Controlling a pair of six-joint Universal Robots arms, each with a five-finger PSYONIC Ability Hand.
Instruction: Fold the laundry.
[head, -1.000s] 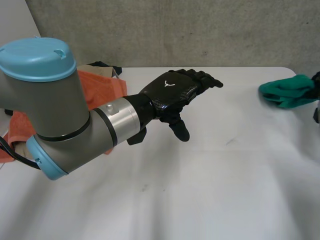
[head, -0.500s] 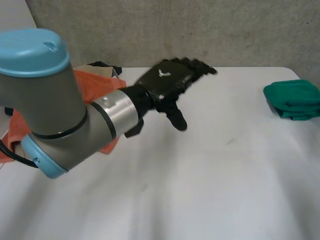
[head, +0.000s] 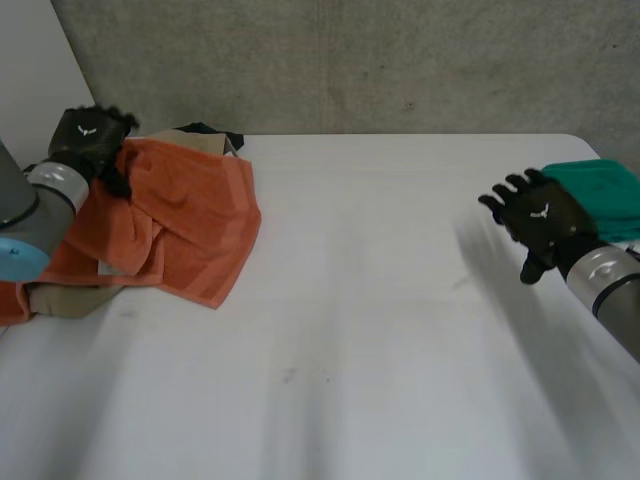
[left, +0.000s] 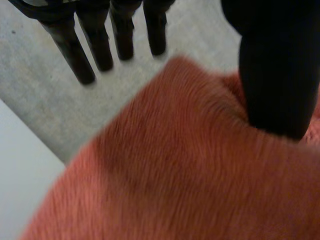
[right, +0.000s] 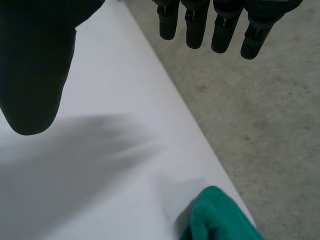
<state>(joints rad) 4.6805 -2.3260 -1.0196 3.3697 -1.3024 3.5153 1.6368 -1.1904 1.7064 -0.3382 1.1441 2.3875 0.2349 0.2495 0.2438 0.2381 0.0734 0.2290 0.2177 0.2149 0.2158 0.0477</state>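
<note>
From where I stand, the left robot hand (head: 88, 135) is in the upper left of the frame, set on the far corner of the orange towel (head: 170, 220), which lies rumpled in a heap over the left end of the white bench (head: 380, 340). Seen from its wrist, its fingers (left: 122, 35) run out straight past the towel's edge over a grey surface and touch nothing, while the thumb (left: 275, 65) lies against the orange pile; I can't quite tell whether the thumb presses into the cloth or merely rests there, but nothing is clasped and the robot hand is spread loose. A tan cloth (head: 60, 298) pokes out from under the towel's near edge at the left side of the frame, and a dark garment (head: 205, 130) peeks out behind the towel near the grey wall (head: 350, 60). Over at the right of the frame, the right robot hand (head: 540, 222) hangs above the bench with its fingers (right: 195, 25) straight and apart and its thumb (right: 37, 75) held wide, gripping nothing. Just beside it, toward the right edge of the frame, the green cloth (head: 600, 195) sits folded at the bench's far right corner, apart from the robot hand; from that wrist a corner of it shows at the bench's edge, next to the grey floor (right: 260, 125)
</note>
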